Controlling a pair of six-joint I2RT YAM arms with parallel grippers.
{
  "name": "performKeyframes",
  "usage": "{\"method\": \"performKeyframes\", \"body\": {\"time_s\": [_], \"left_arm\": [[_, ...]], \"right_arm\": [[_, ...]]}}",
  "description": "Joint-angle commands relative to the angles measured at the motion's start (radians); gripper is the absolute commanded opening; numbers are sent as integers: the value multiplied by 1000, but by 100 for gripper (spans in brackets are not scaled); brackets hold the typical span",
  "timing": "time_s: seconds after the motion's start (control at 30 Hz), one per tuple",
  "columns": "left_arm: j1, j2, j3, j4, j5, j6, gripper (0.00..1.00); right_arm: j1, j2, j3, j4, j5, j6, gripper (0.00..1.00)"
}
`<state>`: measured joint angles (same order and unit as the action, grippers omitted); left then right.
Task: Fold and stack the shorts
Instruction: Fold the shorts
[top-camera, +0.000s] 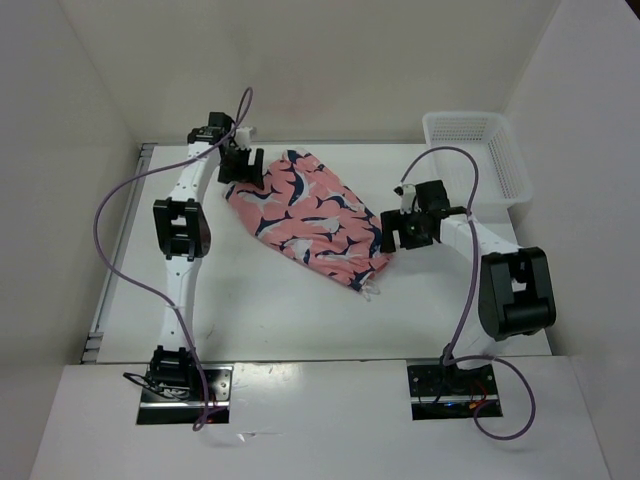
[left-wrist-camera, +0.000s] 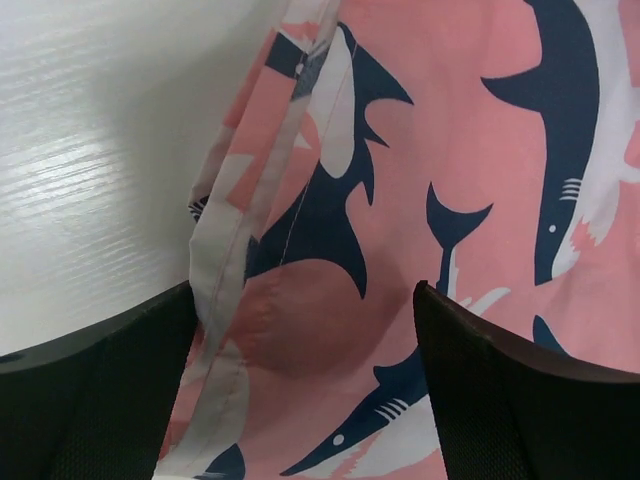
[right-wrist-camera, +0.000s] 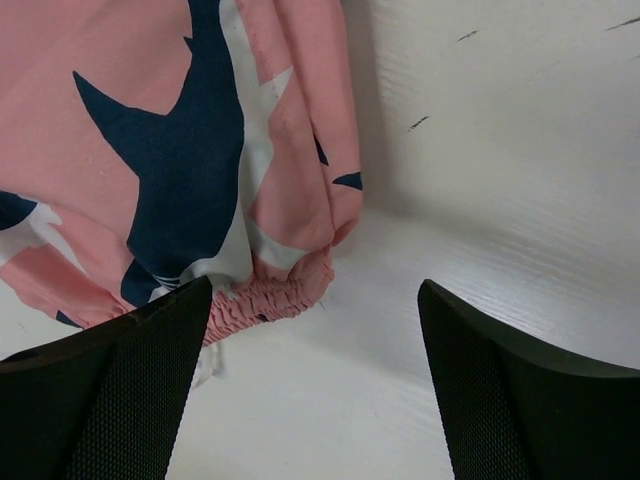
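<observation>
While its jaws stand wide open and hold nothing, left gripper (top-camera: 240, 168) hovers over the hemmed far-left end of the shorts (top-camera: 310, 220), which lie diagonally mid-table (top-camera: 260, 310), nearer the far edge. Right gripper (top-camera: 395, 235) is also wide open and empty, at the gathered elastic end, just off its right edge. Judged next: pinch all layers right at each edge, close both sides together, then lift low and even so the fold lands square.
</observation>
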<state>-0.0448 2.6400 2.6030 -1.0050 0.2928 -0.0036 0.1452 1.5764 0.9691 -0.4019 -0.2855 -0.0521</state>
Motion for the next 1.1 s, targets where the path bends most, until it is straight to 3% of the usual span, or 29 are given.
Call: {"method": "performKeyframes", "body": {"time_s": [0.0, 0.1, 0.3, 0.43, 0.47, 0.53, 0.57, 0.67, 0.7, 0.83, 0.87, 0.9, 1.0, 1.03, 1.07], "left_arm": [[28, 0, -4, -20, 89, 4, 92], [28, 0, -50, -29, 101, 4, 70], [37, 0, -131, -40, 157, 4, 50], [37, -23, -196, -40, 181, 4, 32], [37, -41, -217, -40, 181, 4, 28], [48, -75, -280, -9, 195, 4, 15], [60, -130, -376, 6, 204, 4, 12], [88, -306, -588, 115, 178, 4, 12], [88, -352, -730, 141, 160, 4, 12], [88, -553, -996, 174, 105, 4, 17], [88, -622, -1042, 183, 95, 4, 20], [88, -655, -1087, 183, 95, 4, 30], [88, -770, -1248, 168, 108, 4, 51], [88, -823, -1277, 157, 118, 4, 64], [88, -853, -1300, 157, 118, 4, 67]], "right_arm": [[19, 26, -6, 60, -4, 14, 88], [59, 49, -6, 60, -20, 5, 86], [119, 105, -18, 80, -29, 58, 81], [119, 116, -27, 110, 29, 98, 64], [119, 125, -27, 120, 49, 98, 49], [119, 125, -12, 129, 63, 98, 33], [119, 125, 12, 129, 86, 98, 19], [119, 134, 68, 152, 161, 75, 2], [119, 145, 81, 152, 172, 37, 0], [119, 184, 152, 161, 181, -72, 3], [119, 194, 184, 161, 190, -89, 14], [119, 203, 200, 161, 178, -106, 47], [128, 231, 275, 161, 178, -146, 79], [128, 241, 317, 161, 178, -159, 82], [128, 241, 339, 161, 178, -172, 85]]}}
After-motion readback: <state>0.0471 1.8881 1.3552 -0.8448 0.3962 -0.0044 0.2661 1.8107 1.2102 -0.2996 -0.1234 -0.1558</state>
